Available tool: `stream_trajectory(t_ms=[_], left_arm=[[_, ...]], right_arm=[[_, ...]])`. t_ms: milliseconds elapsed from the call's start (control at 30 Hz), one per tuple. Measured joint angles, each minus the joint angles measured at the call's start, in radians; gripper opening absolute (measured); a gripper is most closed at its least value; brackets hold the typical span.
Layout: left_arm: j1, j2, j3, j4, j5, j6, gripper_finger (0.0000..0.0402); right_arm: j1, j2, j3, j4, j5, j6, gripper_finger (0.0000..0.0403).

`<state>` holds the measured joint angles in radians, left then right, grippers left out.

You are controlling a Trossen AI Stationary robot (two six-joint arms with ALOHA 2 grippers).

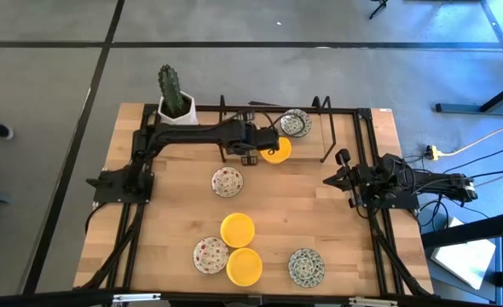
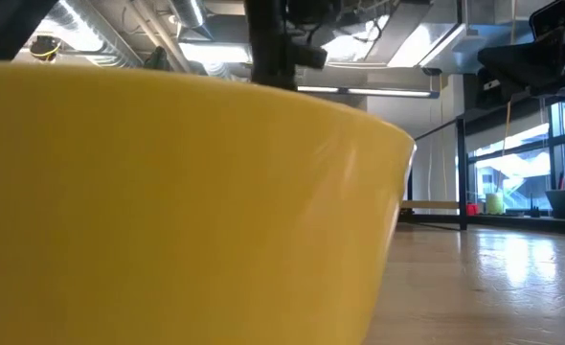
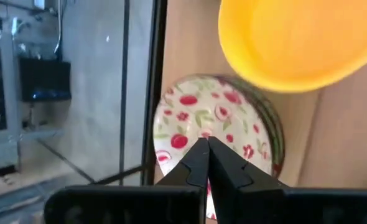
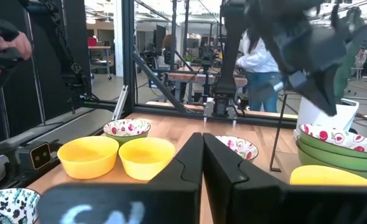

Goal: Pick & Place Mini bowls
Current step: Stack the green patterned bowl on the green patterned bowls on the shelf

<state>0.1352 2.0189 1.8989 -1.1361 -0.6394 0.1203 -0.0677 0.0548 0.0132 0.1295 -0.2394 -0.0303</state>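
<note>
Mini bowls scattered over the wooden desk (image 1: 320, 213), high view. At 6 o'clock: two yellow bowls (image 1: 237, 228) (image 1: 244, 265) touching, a red-floral bowl (image 1: 210, 255) just beside them, a grey-green patterned bowl (image 1: 306, 266) apart toward 4 o'clock. Lone red-floral bowl (image 1: 228, 181) near centre. At 12 o'clock: a stack of bowls (image 1: 296, 123), red-floral one on top, with a third yellow bowl (image 1: 276, 150) just beside it. Left tool (image 1: 253, 153) over that far group, fingers shut, gripping nothing, tips above the stack's floral bowl (image 3: 214, 124) in the left wrist view. Right tool (image 1: 331, 180) parked at 3 o'clock, fingers together, empty. Cactus in white square pot (image 1: 175, 102) at 11 o'clock corner
</note>
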Motion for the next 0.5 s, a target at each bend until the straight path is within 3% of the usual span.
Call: stream_trajectory(t_ms=[133,267,500], left_arm=[[0.004,-0.001,-0.089,0.041,-0.072,-0.015,0.0002],[0.022,0.000,-0.181,0.091,-0.072,-0.014,0.0001],[0.046,0.000,-0.230,0.143,-0.074,-0.005,0.0001]], right_arm=[[0.000,0.000,0.000,0.000,0.000,-0.001,0.0012],[0.000,0.000,0.000,0.000,0.000,-0.001,0.0012],[0.000,0.000,0.000,0.000,0.001,-0.004,0.0012]])
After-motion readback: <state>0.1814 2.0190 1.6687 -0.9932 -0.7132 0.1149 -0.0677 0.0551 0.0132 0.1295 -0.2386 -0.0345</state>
